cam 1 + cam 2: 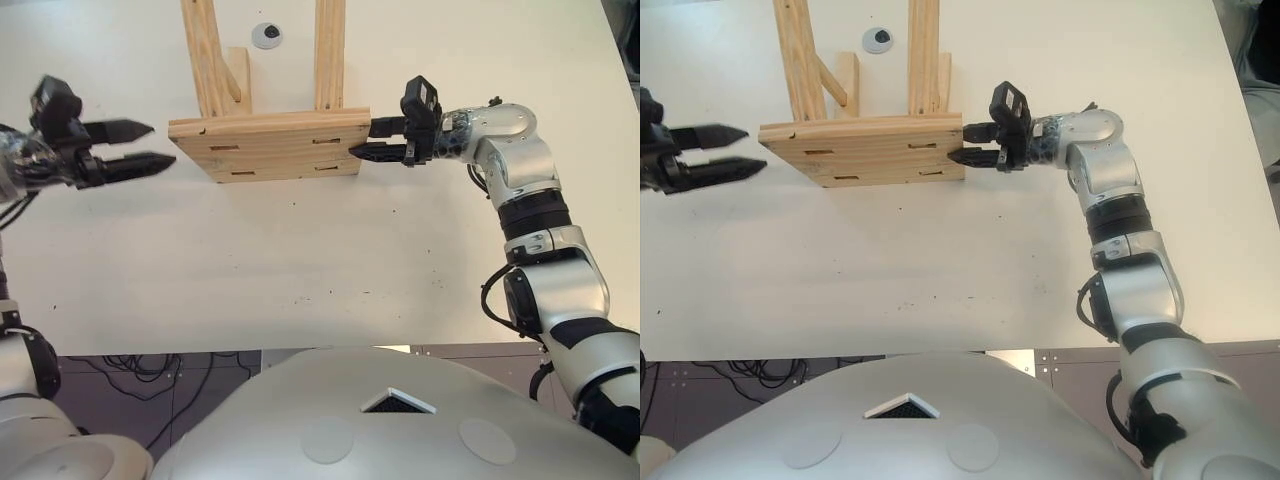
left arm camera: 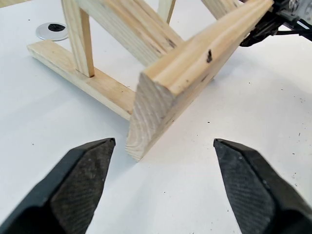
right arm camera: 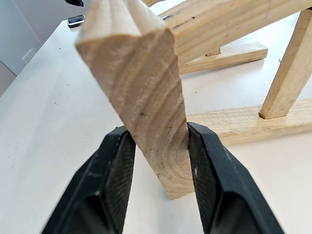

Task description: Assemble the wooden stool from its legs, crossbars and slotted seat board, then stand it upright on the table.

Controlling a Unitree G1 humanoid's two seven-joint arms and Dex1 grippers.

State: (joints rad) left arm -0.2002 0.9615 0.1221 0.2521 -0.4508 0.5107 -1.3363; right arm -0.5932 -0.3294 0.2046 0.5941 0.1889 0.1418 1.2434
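Where our right claw (image 1: 362, 140) was: at the right end of the seat board (image 1: 270, 145). Its two fingers were shut tight on that end, one on each flat side.
Our left claw (image 1: 160, 143): it was wide open and had nothing in it. It was just beside the left end of the board and did not touch it.
How the stool (image 1: 860, 150) lay: on its side on the table (image 1: 300, 260). The seat board was up on one edge and leaned a bit. The legs (image 1: 205, 55) pointed away from us.
Crossbars (image 2: 78, 39): we saw thin bars joined from leg to leg.
Done: we think the building part was over, since the legs, bars and board all looked joined. We could not see every joint.
Left to do: the stool was not yet on its feet. We think it had to be tipped up, best with a claw on each end of the board.
Also there: a small round disc (image 1: 266, 35) lay on the table past the legs.
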